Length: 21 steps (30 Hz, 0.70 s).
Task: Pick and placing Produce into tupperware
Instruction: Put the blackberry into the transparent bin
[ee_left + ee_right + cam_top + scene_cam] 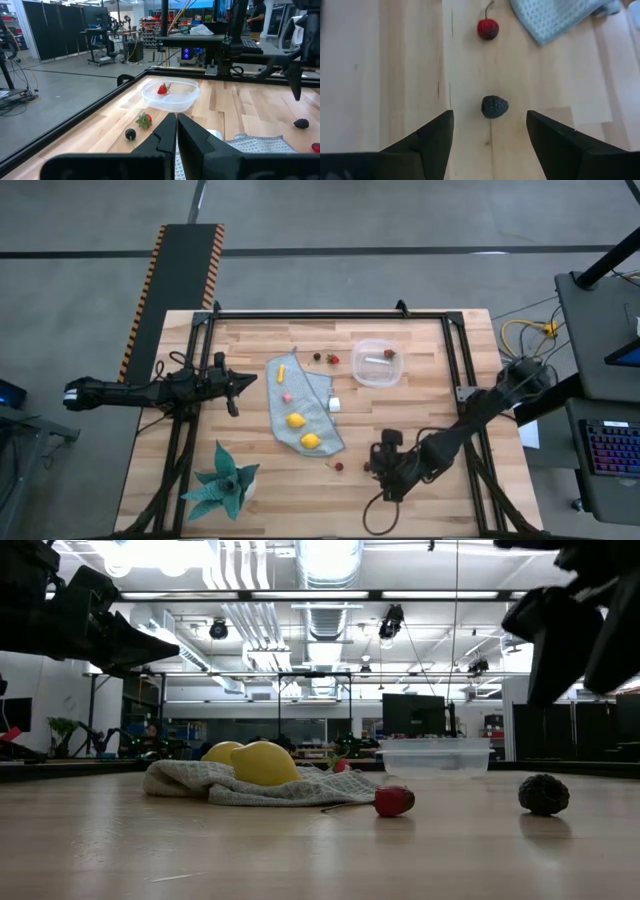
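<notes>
a: where is the right gripper [490, 132]?

b: above the front part of the table [420, 380], near the right side. its two fingers stand wide apart, with nothing between them. a dark berry [494, 106] lies on the wood just ahead of the fingertips, untouched.

a: anything else near that berry?

b: a red cherry [488, 28] with a thin stem lies a little beyond it, also on bare wood, close to the corner of the grey-blue cloth [560, 17]. in the low view the cherry and the berry sit apart on the table, the cherry nearer the cloth.

a: and the left gripper [248, 383]?

b: it hangs over the left side of the table, pointing toward the cloth, its fingers pressed together and holding nothing.

a: where is the tupperware [377, 363]?

b: toward the back of the table, right of the cloth. it is a clear rounded container. inside lie a red strawberry [162, 89] and a pale piece i cannot identify.

a: what is on the cloth?

b: two yellow lemons [296, 420] near its front end, one just behind the other. a yellow-orange stick [282, 371] lies near the back end, and a small pink piece [285, 396] between the stick and the lemons. a small white cube [334, 404] sits at the cloth's right edge.

a: any loose pieces by the container?

b: yes, a dark piece [130, 134] and a red piece with green leaves [145, 120] lie on the wood between the cloth and the tupperware. a teal spiky plant [225, 485] stands at the front left corner.
</notes>
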Available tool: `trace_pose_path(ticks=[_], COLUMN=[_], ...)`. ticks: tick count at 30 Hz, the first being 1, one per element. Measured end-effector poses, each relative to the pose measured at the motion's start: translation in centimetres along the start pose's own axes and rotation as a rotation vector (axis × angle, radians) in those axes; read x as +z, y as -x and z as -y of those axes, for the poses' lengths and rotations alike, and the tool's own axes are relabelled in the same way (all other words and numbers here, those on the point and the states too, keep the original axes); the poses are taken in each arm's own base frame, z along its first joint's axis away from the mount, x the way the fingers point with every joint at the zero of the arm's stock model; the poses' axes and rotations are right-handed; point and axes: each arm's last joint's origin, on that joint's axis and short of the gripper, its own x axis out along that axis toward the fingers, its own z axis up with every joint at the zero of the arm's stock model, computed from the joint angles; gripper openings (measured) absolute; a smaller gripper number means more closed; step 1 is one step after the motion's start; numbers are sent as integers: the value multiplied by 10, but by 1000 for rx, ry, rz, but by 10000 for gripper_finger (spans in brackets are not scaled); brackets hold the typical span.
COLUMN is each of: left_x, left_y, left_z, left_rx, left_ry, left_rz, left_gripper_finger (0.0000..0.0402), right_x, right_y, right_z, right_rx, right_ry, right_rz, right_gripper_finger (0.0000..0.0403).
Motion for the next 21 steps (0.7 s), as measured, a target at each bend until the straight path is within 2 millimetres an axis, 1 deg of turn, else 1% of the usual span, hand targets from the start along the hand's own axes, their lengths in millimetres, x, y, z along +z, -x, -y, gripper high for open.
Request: trace_pose_path(ticks=[4, 11, 21], left_x=[0, 0, 0], left_y=[0, 0, 0], left_z=[0, 0, 0], left_rx=[0, 0, -1], left_ry=[0, 1, 1], left_rz=[0, 1, 1], left_gripper_finger=[0, 0, 0], right_x=[1, 0, -5], right_y=[-14, -31, -45], right_z=[-6, -11, -10], right_rx=[-31, -85, -137], right_ry=[-17, -10, -3], right_rz=[-13, -21, -38], right_gripper_finger=[242, 240, 235])
